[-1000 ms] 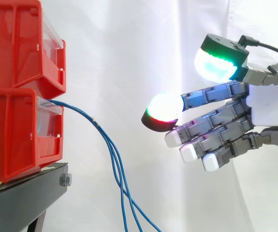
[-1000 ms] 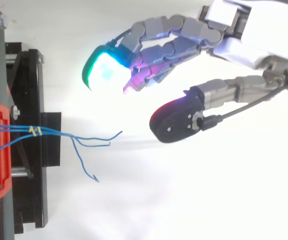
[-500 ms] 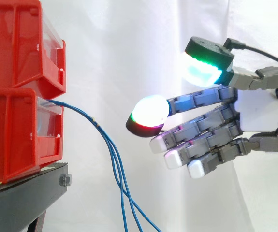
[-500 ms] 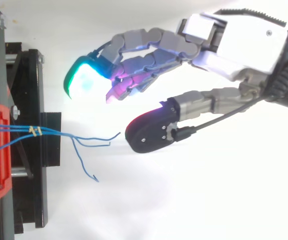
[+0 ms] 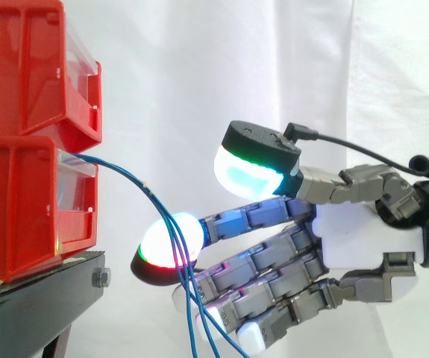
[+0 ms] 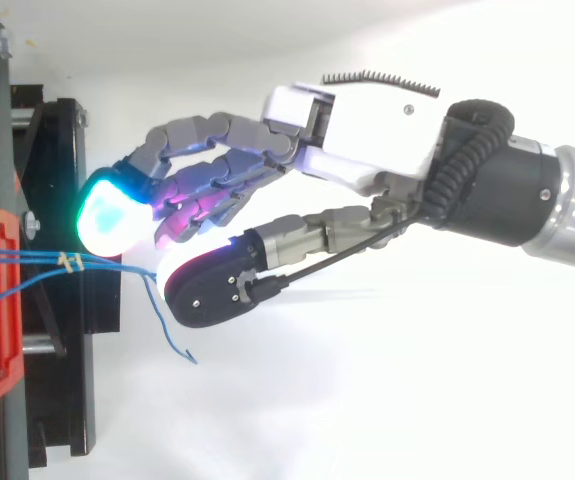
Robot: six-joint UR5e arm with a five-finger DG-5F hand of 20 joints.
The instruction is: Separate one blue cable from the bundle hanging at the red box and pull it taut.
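**Helper:** What's the biggest thing you see?

**Me:** The red box (image 5: 20,209). It's two bins stacked on a black stand (image 5: 35,306), on the left of my side view.

**Helper:** And the hand?

**Me:** The hand (image 5: 367,239) reaches in from the right. Its fingers are spread and loose, and they hold nothing. The glowing fingertips (image 5: 154,242) sit right at the cables. The thumb (image 5: 248,168) is up higher, apart from them.

**Helper:** Where are the cables?

**Me:** The blue cables (image 5: 175,246) come out of the front of the lower bin and hang down in a bunch. From above, they run in the gap between thumb and fingers (I can't tell if a pad touches one).

**Helper:** Anything smaller?

**Me:** A little yellow tie (image 6: 68,262) holds them together close to the box.

**Helper:** How will one cable feel?

**Me:** I think it's very light, thin and bendy, and maybe a bit slippery. It could slide out of those fat pads. I'd pinch just one, past the tie where the cables spread apart. Then I'd pull gently away from the box, so nothing snaps or tugs the bin.
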